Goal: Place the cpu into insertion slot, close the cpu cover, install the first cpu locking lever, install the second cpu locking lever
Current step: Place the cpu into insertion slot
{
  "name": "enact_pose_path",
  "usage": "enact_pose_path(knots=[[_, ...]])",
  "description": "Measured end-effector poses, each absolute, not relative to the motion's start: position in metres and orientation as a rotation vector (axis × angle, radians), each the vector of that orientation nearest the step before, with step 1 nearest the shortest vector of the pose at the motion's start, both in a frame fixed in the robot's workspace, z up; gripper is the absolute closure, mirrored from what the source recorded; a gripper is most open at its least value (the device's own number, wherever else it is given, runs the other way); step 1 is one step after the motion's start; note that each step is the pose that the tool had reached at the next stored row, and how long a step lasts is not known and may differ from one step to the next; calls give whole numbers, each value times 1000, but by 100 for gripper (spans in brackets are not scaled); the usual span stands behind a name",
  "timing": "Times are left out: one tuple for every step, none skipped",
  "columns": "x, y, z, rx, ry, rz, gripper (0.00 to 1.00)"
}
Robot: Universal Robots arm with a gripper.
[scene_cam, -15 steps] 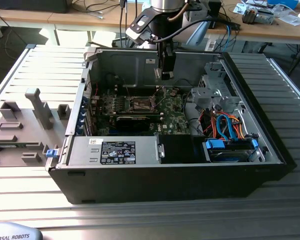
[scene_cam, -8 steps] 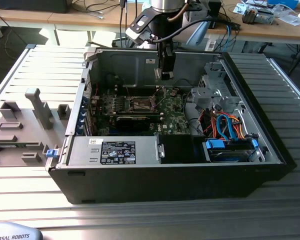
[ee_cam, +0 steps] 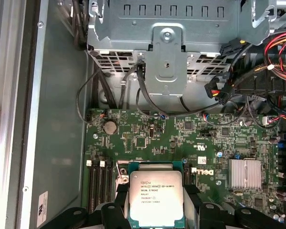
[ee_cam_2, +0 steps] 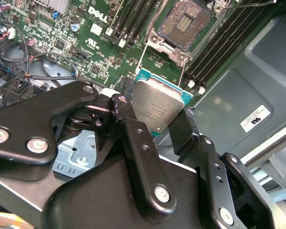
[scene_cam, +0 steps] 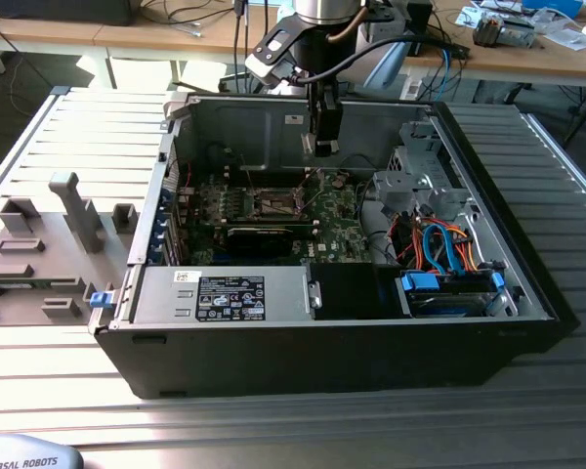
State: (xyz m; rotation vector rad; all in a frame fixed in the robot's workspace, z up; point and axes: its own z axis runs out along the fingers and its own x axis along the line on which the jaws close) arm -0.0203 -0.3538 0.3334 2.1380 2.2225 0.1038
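Observation:
My gripper [ee_cam_2: 155,114] is shut on the cpu [ee_cam_2: 159,102], a flat square chip with a silver-grey top and green edge. Black fingers [ee_cam_2: 128,119] press on two opposite sides of it. In the first wrist view the cpu [ee_cam: 156,198] hangs above the green motherboard [ee_cam: 181,138], with my gripper [ee_cam: 156,207] clamped on it. The insertion slot [ee_cam_2: 186,21] lies a little beyond the chip with its contact field uncovered, so the cpu cover stands open; silver framing [ee_cam_2: 164,45] edges the slot. Thin wire levers [ee_cam_2: 182,71] stick up beside it. In the exterior view my gripper [scene_cam: 324,147] hovers inside the open computer case [scene_cam: 322,342], above and right of the slot [scene_cam: 273,202].
Memory slots [ee_cam_2: 224,43] flank the socket. A metal drive cage [ee_cam: 167,52] with cables [ee_cam: 148,95] rises at the board's edge, and a heatsink [ee_cam: 245,174] sits near the chip. Coloured cable bundles [scene_cam: 449,244] fill the case's right side. Grey fixtures [scene_cam: 49,244] stand left of the case.

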Motion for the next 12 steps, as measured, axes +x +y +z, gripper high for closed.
enact_pose_path(knots=[[-20, -354, 333, 2139, 2222, 104, 46], [-20, -354, 333, 2139, 2221, 104, 46], [-20, -354, 333, 2140, 2220, 104, 46], [-20, -354, 333, 2141, 2220, 104, 46], [-20, -354, 333, 2142, 2219, 104, 46], [-20, -354, 333, 2142, 2218, 103, 46], [-20, -354, 333, 2143, 2217, 103, 46], [-20, -354, 333, 2144, 2217, 103, 46], [-20, -354, 333, 2145, 2215, 103, 46], [-20, -354, 333, 2146, 2214, 103, 46], [-20, -354, 333, 2147, 2213, 103, 46], [-20, -354, 333, 2148, 2212, 103, 46]])
